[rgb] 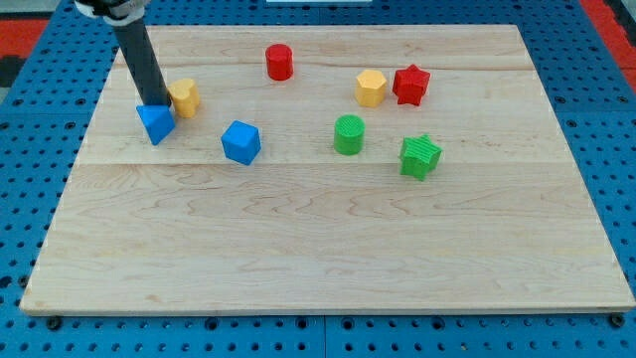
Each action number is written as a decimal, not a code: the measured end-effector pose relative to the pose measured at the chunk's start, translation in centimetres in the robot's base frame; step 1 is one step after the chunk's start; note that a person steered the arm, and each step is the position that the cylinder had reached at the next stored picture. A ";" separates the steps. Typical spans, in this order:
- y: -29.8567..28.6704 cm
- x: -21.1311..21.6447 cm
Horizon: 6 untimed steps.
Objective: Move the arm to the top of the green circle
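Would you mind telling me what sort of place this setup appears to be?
Probably a robotics lab bench: a pale wooden board on a blue perforated mounting plate, small coloured plastic blocks, and my tip beside the blue triangular block.

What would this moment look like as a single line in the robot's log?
goal: top of green circle | my tip: view's left, touching blue triangle, beside yellow block | target: not reached
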<state>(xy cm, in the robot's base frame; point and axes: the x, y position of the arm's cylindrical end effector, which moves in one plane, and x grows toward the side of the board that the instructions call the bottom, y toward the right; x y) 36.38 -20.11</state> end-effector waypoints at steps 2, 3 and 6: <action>0.6 2.8; 3.8 -0.7; 23.3 0.9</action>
